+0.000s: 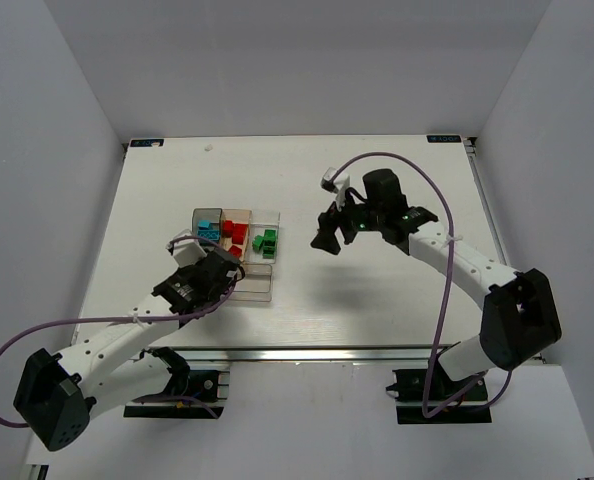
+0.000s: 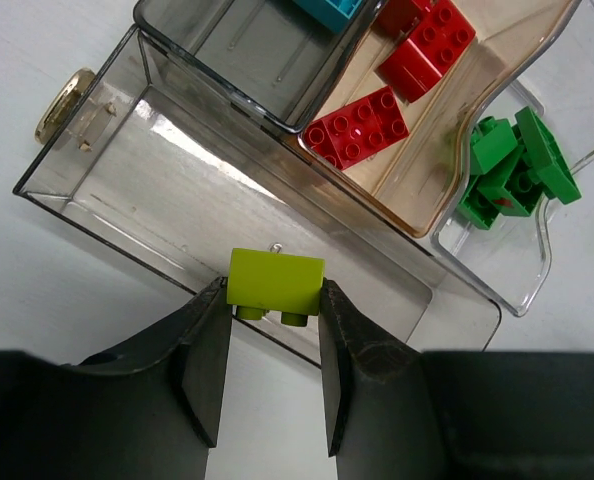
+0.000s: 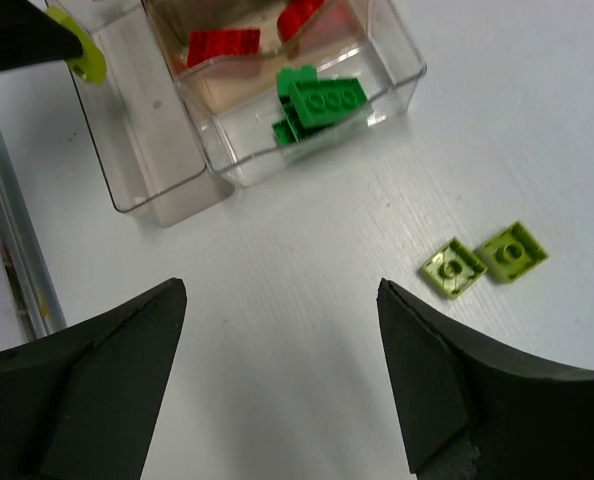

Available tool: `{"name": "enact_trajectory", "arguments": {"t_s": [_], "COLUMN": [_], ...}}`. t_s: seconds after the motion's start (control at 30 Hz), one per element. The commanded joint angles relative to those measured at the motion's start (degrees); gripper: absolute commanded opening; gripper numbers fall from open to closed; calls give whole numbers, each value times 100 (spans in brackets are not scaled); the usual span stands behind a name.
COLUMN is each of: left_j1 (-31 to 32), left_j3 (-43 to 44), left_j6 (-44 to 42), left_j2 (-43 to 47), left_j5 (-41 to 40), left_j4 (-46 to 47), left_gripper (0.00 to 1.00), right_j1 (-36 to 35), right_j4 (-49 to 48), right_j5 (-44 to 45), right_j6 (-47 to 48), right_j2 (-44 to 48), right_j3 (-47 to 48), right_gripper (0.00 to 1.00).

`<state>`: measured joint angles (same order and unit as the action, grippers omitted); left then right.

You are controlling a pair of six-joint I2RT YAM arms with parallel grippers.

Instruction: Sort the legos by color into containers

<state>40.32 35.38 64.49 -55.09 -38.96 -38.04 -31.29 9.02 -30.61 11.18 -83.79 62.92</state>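
Four bins, one lime brick gripped

Top view: cyan legos, red legos and green legos sit in three adjoining containers, left of the right end effector, which is poised above the desk.

Left wrist: the left end effector pinches a lime brick over the long clear bin's near wall.

Right wrist: jaws spread wide; two lime plates lie ahead to its right.

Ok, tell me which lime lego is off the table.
The brick clamped in the left gripper, by the long clear bin. The other two lime plates lie flat on the table, ungripped.
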Motion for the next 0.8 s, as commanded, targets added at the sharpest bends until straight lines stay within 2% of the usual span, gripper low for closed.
{"name": "enact_trajectory", "arguments": {"t_s": [0.0,0.03,0.07,0.13,0.17,0.43,0.53,0.6,0.7,0.73,0.77], "left_j1": [-94,-155,-156,-208,-208,-261,-261,-261,-261,-261,-261], "left_j3": [-13,-13,-13,-4,-13,127,232,329,470,479,444], "left_j6": [-50,-68,-77,-94,-103,-182,-182,-182,-322,-427,-472], "left_j2": [-36,-63,-98,-212,-221,-134,68,261,655,797,937], "left_j5": [-15,-15,11,55,81,213,231,248,406,581,661], "left_j4": [280,288,297,332,367,315,210,87,77,165,192], "left_gripper": [18,21,31,44,54,79,82,82,77,69,67], "right_j1": [131,140,132,176,202,378,395,396,395,387,395], "right_j4": [-84,-110,-154,-172,-155,284,346,399,653,698,794], "right_j5": [90,134,195,353,432,890,1013,1240,1574,1645,1707], "right_j6": [77,95,112,69,34,-589,-879,-1073,-1442,-1530,-1505], "right_j2": [178,196,196,135,109,-699,-946,-1209,-1675,-1815,-2043], "right_j3": [-156,-244,-271,-280,-262,335,537,773,1195,1301,1398], "right_gripper": [84,85,89,89,89,86,79,69,59,57,55]}}
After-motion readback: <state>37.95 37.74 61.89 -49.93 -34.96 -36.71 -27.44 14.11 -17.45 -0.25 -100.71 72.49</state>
